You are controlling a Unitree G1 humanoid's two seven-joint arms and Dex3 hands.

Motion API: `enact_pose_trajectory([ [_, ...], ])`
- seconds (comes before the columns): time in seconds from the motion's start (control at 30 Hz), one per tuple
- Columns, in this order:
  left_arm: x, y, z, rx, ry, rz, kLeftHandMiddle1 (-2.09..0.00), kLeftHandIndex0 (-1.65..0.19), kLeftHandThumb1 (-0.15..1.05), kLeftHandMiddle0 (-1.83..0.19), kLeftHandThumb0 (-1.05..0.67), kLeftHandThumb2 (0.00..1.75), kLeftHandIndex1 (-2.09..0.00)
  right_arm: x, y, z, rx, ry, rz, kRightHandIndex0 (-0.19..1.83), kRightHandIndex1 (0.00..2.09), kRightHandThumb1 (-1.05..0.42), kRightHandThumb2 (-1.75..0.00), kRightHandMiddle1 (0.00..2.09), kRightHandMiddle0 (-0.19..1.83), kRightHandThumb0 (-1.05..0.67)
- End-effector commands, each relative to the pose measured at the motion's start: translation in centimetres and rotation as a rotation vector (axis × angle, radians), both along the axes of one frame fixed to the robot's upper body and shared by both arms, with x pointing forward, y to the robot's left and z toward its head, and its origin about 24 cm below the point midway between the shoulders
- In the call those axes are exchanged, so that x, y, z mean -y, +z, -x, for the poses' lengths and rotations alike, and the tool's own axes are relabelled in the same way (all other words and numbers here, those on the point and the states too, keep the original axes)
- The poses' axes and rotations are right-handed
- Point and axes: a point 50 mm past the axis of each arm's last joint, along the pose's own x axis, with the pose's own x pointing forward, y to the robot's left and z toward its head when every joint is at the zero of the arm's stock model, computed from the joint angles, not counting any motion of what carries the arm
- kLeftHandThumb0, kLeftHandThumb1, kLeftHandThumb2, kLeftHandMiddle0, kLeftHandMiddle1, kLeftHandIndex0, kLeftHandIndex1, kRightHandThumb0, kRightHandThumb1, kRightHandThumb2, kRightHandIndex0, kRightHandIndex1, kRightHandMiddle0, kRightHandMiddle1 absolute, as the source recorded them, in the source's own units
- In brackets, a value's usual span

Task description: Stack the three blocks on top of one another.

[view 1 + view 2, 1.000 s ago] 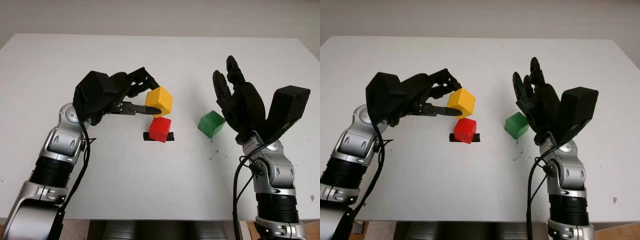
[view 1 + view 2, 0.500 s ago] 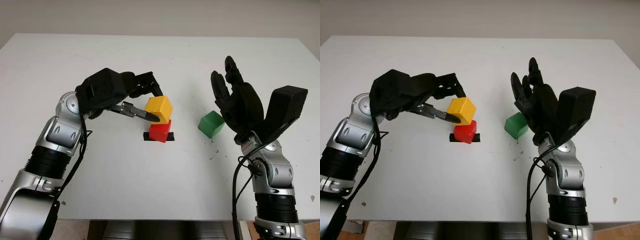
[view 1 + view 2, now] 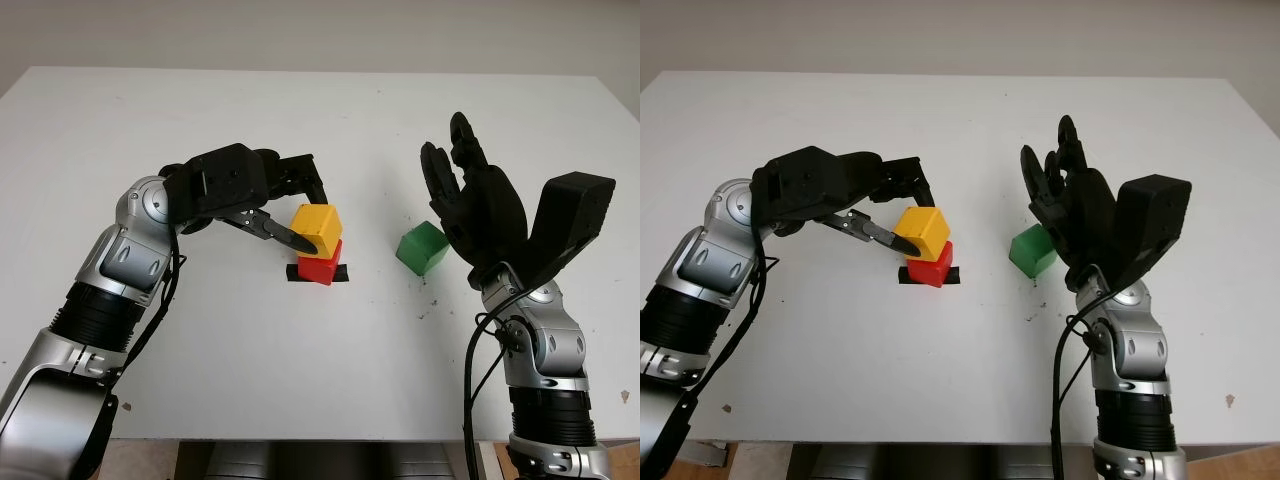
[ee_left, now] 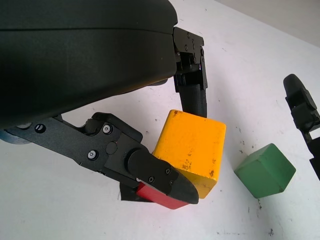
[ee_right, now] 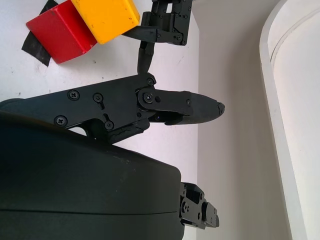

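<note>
- Since the picture a second ago, the yellow block (image 3: 317,228) has come down from the air onto the red block (image 3: 318,268), carried by the left hand (image 3: 240,190), which has moved lower and nearer the stack.
- Both blocks now form a two-high stack, the yellow one sitting a little askew on the red one.
- Under the red block lies a patch of black tape (image 3: 343,273) on the white table (image 3: 320,110).
- Fingers (image 4: 160,174) of the left hand are closed around the yellow block, one at its near side and another (image 4: 193,90) at its far side.
- Well apart from the stack, toward the right, the green block (image 3: 421,248) stands alone on the table.
- Raised just beside the green block, the right hand (image 3: 475,205) is open and holds nothing.
</note>
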Motion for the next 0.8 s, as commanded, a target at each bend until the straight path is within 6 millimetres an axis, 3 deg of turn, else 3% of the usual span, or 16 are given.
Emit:
enact_pose_trajectory([
  [0.0,0.57,0.34,0.17,0.029,-0.013,-0.005,-0.06,-0.18,1.00,-0.20,-0.39,0.05,-1.82,-0.06,0.38,0.24,0.025,0.002,-0.004,-0.19,0.00,-1.05,-0.41,0.00,-0.19,-0.52],
  [0.5,0.88,0.11,0.44,0.074,-0.035,-0.043,-0.05,-0.14,1.02,-0.18,-0.40,0.06,-1.89,-0.09,0.31,0.29,0.025,0.001,-0.009,-0.19,0.00,-1.05,-0.41,0.00,-0.19,-0.51],
  [0.77,0.95,-0.06,0.42,0.085,-0.047,-0.059,-0.06,-0.16,1.02,-0.20,-0.40,0.05,-1.83,-0.04,0.24,0.37,0.019,-0.005,-0.017,-0.19,0.00,-1.05,-0.40,0.00,-0.19,-0.51],
])
